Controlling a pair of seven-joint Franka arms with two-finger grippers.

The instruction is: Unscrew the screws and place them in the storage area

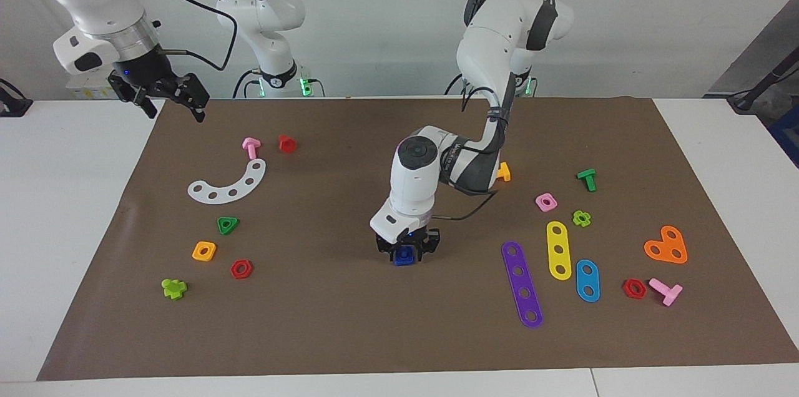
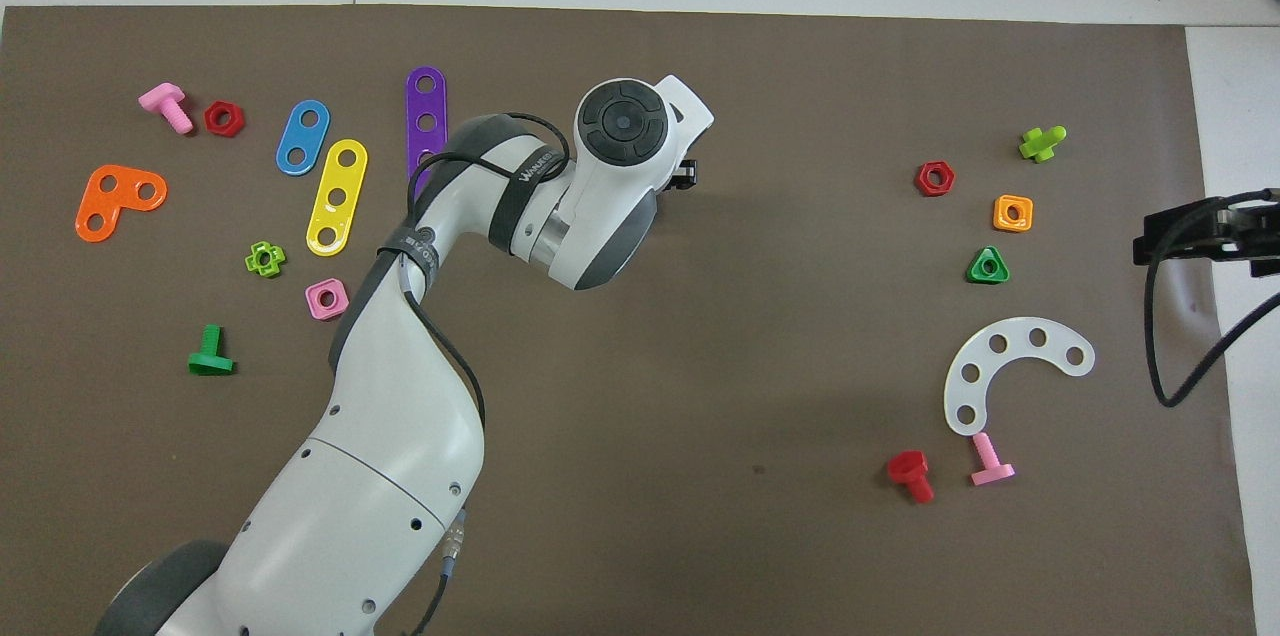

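The brown paper mat (image 1: 349, 322) covers most of the counter (image 1: 62, 228) and serves as the reference here. The left arm reaches to the mat's middle, wrist turned straight down so the left gripper (image 1: 407, 249) can come at a low piece from above. Its jaws straddle a dark-blue piece (image 1: 404, 255) lying on the mat; whether they already pinch it I cannot tell. That piece looks like the screw-and-nut pair to be undone. The right gripper (image 1: 167, 94) waits above the mat's corner at the right arm's end, jaws spread. The storage area, around the white curved strip (image 1: 228, 185) toward that end, likely keeps loose parts apart from the coloured strips.
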